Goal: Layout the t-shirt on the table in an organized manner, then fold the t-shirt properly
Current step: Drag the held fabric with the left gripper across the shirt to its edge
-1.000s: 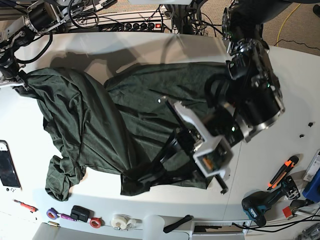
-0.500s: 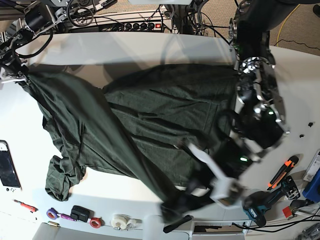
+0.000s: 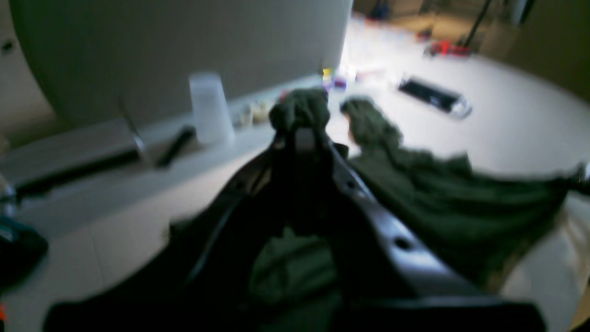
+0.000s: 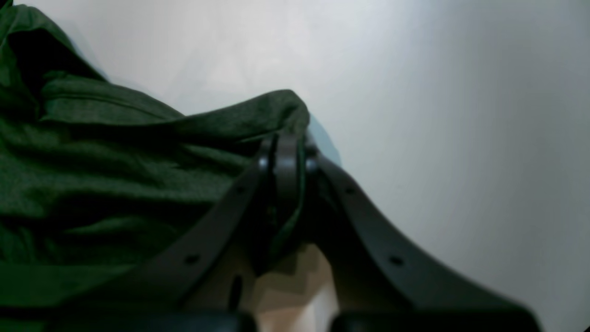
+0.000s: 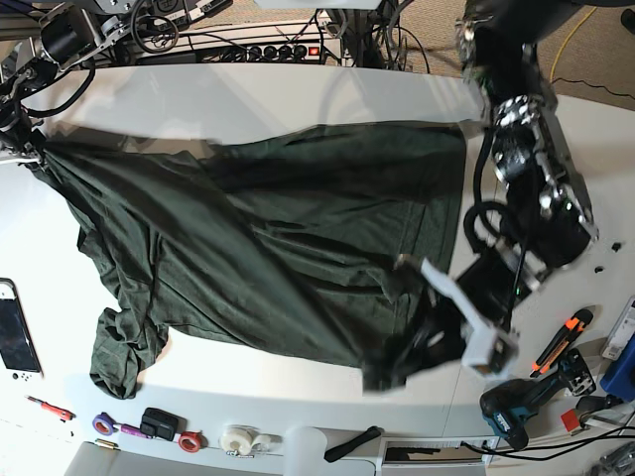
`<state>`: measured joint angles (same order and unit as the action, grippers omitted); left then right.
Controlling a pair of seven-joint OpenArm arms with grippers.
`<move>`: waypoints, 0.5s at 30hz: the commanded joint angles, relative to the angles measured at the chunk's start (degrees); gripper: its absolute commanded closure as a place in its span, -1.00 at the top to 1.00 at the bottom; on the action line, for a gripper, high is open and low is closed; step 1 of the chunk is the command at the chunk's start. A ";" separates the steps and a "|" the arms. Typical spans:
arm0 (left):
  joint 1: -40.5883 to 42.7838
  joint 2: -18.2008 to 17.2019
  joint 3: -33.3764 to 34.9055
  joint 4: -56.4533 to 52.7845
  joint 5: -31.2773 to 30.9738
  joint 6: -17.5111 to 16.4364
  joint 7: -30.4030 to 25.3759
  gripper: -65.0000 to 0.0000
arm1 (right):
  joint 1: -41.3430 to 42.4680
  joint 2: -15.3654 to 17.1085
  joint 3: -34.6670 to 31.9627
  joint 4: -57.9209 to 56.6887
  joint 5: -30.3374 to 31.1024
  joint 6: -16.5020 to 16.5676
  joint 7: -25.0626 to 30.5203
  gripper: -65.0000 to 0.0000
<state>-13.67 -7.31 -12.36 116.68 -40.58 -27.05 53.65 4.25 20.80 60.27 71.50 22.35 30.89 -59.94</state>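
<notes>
The t-shirt (image 5: 268, 248), a large dark green heathered garment of soft wrinkly fabric, lies stretched across the middle of the wide white smooth desk (image 5: 298, 99). Nearest the camera, at the lower right of the base view, the left gripper (image 5: 402, 365) has its jaws clamped on a bunched corner of the hem. The blurred left wrist view shows the same, a knot of green cloth (image 3: 299, 108) poking out past the closed tips. A limp sleeve (image 5: 124, 352) sags in a heap at the lower left. Farther off, at the upper left edge of the frame, the right gripper (image 5: 30, 154) has its jaws together on the opposite corner, and the right wrist view shows fabric pinched between them (image 4: 286, 152).

The two grips at opposite corners likely serve to draw the cloth taut along a diagonal, so the folded-over layers open out flat before any folding starts.

Compared with a second ago, the left arm has swung from the middle of the shirt out toward the lower right. The heavy fold that covered the centre has been pulled open, and the far corner has barely moved.
</notes>
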 commanded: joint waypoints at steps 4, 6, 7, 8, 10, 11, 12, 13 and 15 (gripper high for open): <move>4.57 -4.55 -0.20 0.83 -0.59 -0.04 -1.57 -1.00 | 0.52 1.77 0.07 0.85 0.76 0.09 1.66 -1.00; 7.15 -6.75 -0.22 0.83 -0.61 -0.02 -1.60 -1.00 | 0.52 1.77 0.07 0.85 0.76 0.07 1.73 -1.00; 8.26 -7.69 -0.22 0.85 -0.61 -0.02 -1.57 -1.00 | 0.55 1.77 0.04 0.85 0.74 0.07 1.73 -1.00; 9.29 -8.48 -0.22 0.85 -0.61 0.02 -1.57 -1.00 | 0.52 1.79 0.07 0.85 0.76 0.07 1.73 -1.00; 11.10 -9.62 -0.22 0.85 -0.63 0.00 -1.55 -1.00 | 0.55 1.79 0.07 0.85 0.74 0.09 1.75 -1.00; 11.89 -9.94 -0.22 0.85 -0.63 0.02 -1.53 -1.00 | 0.52 1.79 0.07 0.85 0.74 0.09 1.79 -1.00; 12.52 -10.21 -0.33 0.85 -0.63 -0.02 -1.44 -1.00 | 0.52 1.79 0.07 0.85 0.72 0.09 1.86 -1.00; 13.03 -10.49 -0.55 0.85 -0.66 -0.04 -1.29 -1.00 | 0.52 1.79 0.07 0.85 0.72 0.09 1.95 -1.00; 13.38 -10.82 -1.60 0.85 -0.66 -0.09 0.11 -1.00 | 0.52 1.95 0.07 0.85 0.72 0.09 1.97 -1.00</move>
<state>0.58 -17.32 -13.34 116.60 -40.34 -27.09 55.42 4.25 20.82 60.23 71.50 22.41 30.89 -59.48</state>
